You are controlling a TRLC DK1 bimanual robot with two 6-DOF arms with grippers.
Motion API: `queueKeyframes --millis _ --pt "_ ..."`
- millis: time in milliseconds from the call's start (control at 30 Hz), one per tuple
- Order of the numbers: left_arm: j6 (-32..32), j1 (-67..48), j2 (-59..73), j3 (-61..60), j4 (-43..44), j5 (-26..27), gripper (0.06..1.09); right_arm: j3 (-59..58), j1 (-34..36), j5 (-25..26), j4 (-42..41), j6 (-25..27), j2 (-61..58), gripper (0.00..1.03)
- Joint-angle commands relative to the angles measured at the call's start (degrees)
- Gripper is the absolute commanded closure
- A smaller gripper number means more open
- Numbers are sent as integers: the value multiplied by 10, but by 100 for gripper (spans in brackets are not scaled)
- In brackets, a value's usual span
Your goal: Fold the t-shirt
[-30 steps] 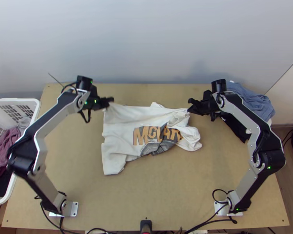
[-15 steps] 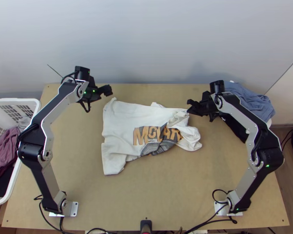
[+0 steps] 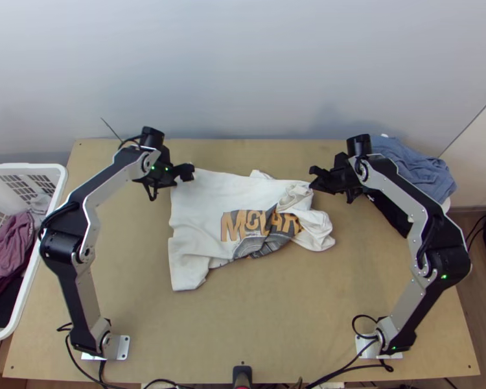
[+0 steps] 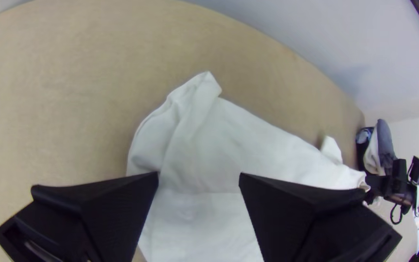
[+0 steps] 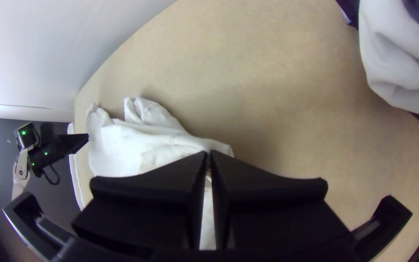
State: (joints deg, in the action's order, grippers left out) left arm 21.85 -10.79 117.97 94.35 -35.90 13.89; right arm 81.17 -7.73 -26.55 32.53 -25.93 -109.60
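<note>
In the top view my left gripper is over the white t-shirt's far left corner, and my right gripper is at its far right edge. The t-shirt lies spread on the left, its orange-and-grey print partly creased, and bunched at the right. Seen in the left wrist view, my left gripper stands open above the t-shirt, whose corner has a small fold. In the right wrist view my right gripper is shut on the t-shirt's edge; more of the t-shirt stretches away beyond it.
A white basket with clothes stands left of the table. Blue cloth and black cloth lie at the far right, behind and beside the right arm. A wall runs along the table's far edge.
My left gripper let go of the t-shirt's far left corner and backed off, then came back over it. That corner has dropped. My right gripper has hardly moved.
</note>
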Motion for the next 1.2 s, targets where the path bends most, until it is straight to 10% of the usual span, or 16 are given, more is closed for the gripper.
queueKeyframes --millis 0,267,1167 --pt "-2 -5 13 -5 8 -10 41 -11 4 0 0 -1 9 100" --pt "-12 -7 8 -7 21 -13 105 -14 1 0 0 -6 34 100" --pt "21 98 -306 231 -38 -98 105 395 -14 142 171 75 150 100"
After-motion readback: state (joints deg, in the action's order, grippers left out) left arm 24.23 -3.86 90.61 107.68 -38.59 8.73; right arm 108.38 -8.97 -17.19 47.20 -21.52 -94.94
